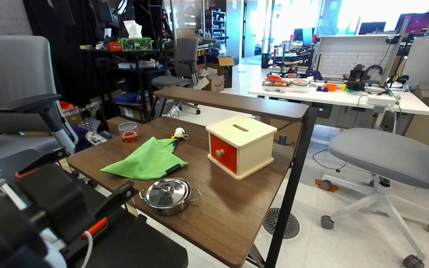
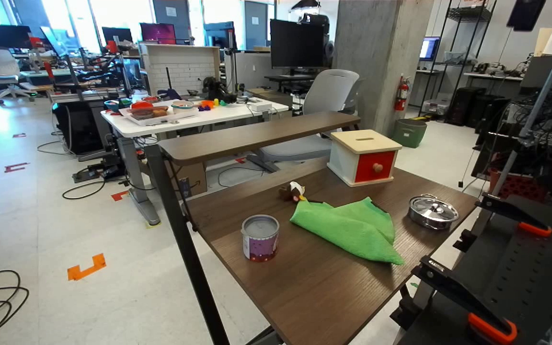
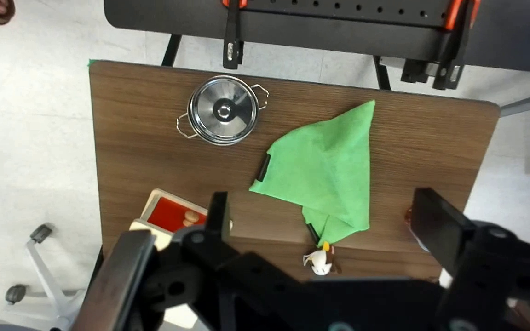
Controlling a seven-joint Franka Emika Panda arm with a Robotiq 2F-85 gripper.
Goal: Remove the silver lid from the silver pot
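Note:
The silver lid (image 1: 167, 192) rests on top of the silver pot (image 1: 173, 210) on the brown table. It is a shiny round disc with a small central knob. The lid (image 2: 434, 209) and pot (image 2: 428, 221) also show in an exterior view near the table's edge by the black mounting plate. In the wrist view the lid (image 3: 235, 122) covers the pot (image 3: 222, 142), whose two wire handles stick out at the sides. My gripper (image 3: 322, 195) is wide open and empty, high above the table. The pot lies ahead of the left finger in that view. An exterior view shows the tip of the gripper at its top edge.
A green cloth (image 3: 325, 170) lies beside the pot. A wooden box with a red drawer (image 1: 242, 147), a small toy bird (image 3: 319, 263) and a tin can (image 2: 260, 237) stand on the table (image 2: 300, 292). A raised shelf (image 1: 233, 102) borders it. Black clamps (image 3: 232, 46) jut toward the table's edge.

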